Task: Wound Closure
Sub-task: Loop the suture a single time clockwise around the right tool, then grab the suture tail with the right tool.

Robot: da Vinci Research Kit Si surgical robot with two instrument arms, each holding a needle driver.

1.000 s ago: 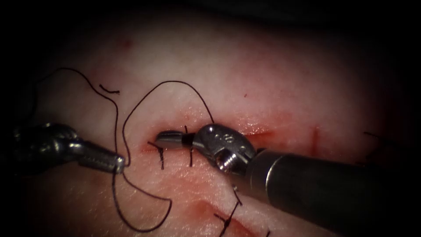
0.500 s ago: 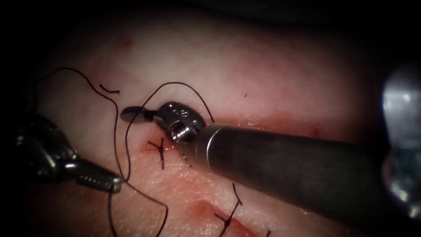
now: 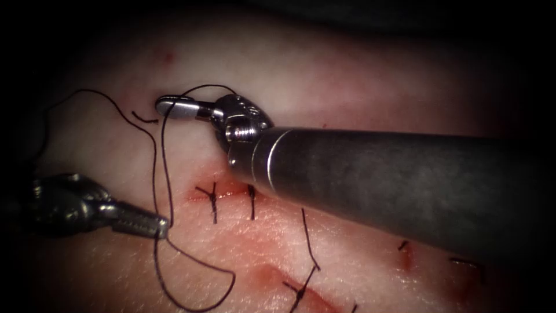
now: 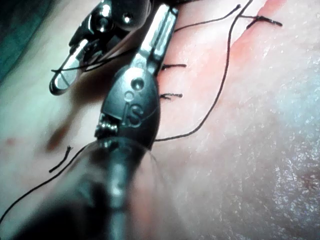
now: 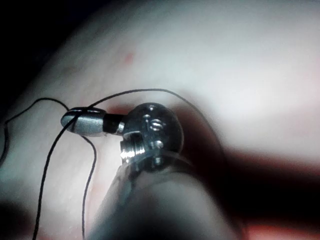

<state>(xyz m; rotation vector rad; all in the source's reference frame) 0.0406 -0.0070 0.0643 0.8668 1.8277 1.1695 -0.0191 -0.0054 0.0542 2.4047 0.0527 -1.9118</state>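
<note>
- Steel jaws of the left tool (image 3: 155, 225) sit at the endoscope view's left, pressed together on the thread (image 3: 163, 174) where the dark strand passes its tip; the left wrist view shows the same tool (image 4: 159, 30) with its slim jaws together.
- From that grip the thread climbs in two near-parallel strands, only the right one reaching the right tool's jaws, and it drops below the left tool into a wide loop (image 3: 214, 290) lying on the tissue (image 3: 359, 75).
- Farther left, the other strand arcs up over the pale tissue toward the dark edge.
- A short cut end of thread (image 3: 145, 119) lies just beside the right tool's tip, apart from it.
- The right tool (image 3: 174, 107) reaches in from the right and ends above the left end of the cut (image 3: 223, 194). Its jaws look pressed together, and the thread drapes over them; whether they pinch the strand or merely carry it, I cannot tell. The right wrist view shows that tool (image 5: 80, 122) with the thread crossing over its tip.
- Below its shaft, the cut runs rightward with two dark stitches (image 3: 213, 203) across it, red fluid (image 3: 266, 275) staining the tissue beneath.
- Another stitch with knotted ends (image 3: 301, 290) lies lower, near the bottom edge.
- The needle cannot be made out, so neither tool can be said to hold it.
</note>
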